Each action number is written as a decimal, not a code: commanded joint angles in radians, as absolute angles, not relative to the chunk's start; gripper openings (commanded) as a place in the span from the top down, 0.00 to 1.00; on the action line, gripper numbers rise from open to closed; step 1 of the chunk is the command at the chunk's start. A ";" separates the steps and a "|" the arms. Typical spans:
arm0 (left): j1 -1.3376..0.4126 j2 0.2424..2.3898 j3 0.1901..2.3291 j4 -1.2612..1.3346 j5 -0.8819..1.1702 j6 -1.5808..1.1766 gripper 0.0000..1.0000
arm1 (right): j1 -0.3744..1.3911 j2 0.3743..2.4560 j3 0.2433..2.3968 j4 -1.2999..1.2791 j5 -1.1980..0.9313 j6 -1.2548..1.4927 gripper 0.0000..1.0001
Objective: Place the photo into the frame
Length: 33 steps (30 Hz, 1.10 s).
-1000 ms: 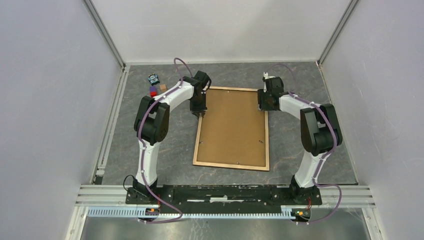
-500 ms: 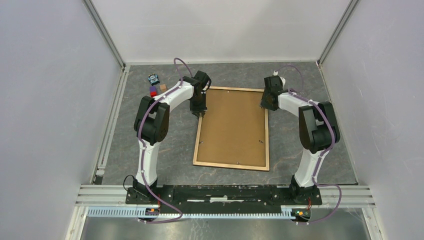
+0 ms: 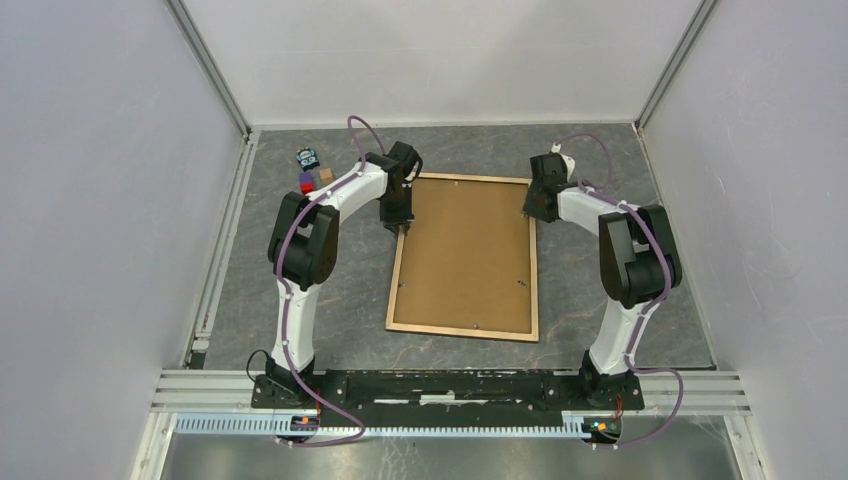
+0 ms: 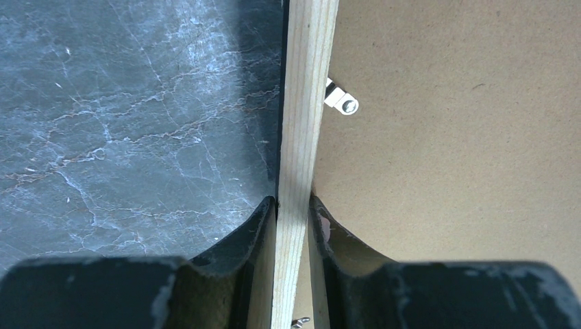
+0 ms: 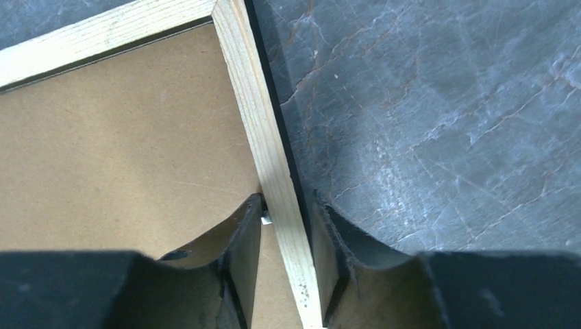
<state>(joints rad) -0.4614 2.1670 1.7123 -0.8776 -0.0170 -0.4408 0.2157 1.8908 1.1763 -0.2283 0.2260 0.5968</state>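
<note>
Frame (image 4: 303,103) lying back-up, both upper corners attended.
It sits mid-picture on the grey surface (image 3: 450,150), brown backing board (image 3: 465,250) inside it. Left end effector (image 4: 293,205) is clamped on the left rail, upper left. Right end effector (image 5: 288,205) straddles the right rail, upper right; I cannot tell whether it grips.

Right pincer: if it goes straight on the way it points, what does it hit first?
Right pincer points down astride the right rail of the light-brown wooden picture frame. Its inner finger would likely meet the brown cardboard backing board first, the outer one the grey marbled table; depth is unclear.
</note>
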 commanded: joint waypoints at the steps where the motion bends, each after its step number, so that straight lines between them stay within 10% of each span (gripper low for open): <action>1: -0.463 2.177 1.730 -0.901 -0.005 -0.409 0.71 | 0.218 1.953 1.227 -0.306 0.157 0.507 0.55; 8: -0.462 2.147 1.728 -0.896 0.020 -0.406 0.67 | 0.218 1.808 1.127 -0.239 0.038 0.308 0.26; 15: -0.460 2.090 1.707 -0.874 0.056 -0.405 0.58 | 0.218 1.713 0.950 -0.202 -0.012 0.177 0.27; 33: -0.473 1.764 1.541 -0.726 0.185 -0.439 0.43 | 0.218 1.808 1.026 -0.196 0.003 -0.151 1.00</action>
